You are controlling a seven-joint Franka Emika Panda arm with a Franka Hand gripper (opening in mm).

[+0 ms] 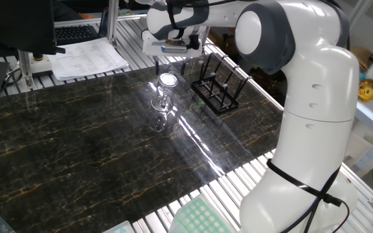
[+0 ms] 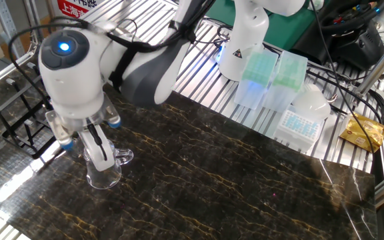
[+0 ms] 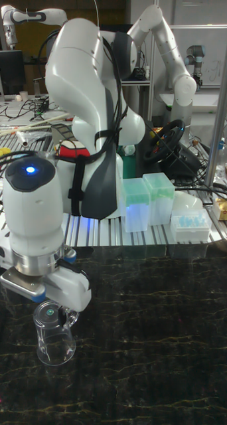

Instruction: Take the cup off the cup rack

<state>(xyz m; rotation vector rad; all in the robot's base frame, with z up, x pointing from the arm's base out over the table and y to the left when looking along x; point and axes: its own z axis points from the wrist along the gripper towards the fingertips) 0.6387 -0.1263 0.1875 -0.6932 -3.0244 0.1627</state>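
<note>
The clear glass cup point(image 1: 164, 103) stands upside down on the dark marble table, apart from the black cup rack point(image 1: 215, 91), which is to its right. My gripper point(image 1: 170, 65) hangs straight above the cup's base, open, its two dark fingers spread wide and holding nothing. In the other fixed view the cup point(image 2: 104, 171) sits below the gripper point(image 2: 85, 148), with the rack point(image 2: 12, 117) to the left behind the arm. The tall fixed view shows the cup point(image 3: 54, 340) just under the gripper point(image 3: 57, 302).
Papers and a keyboard point(image 1: 86, 57) lie at the table's far edge. Green and blue pipette-tip boxes point(image 2: 271, 80) sit on the slatted bench beyond the marble. The robot's white base point(image 1: 309, 149) stands at the right side.
</note>
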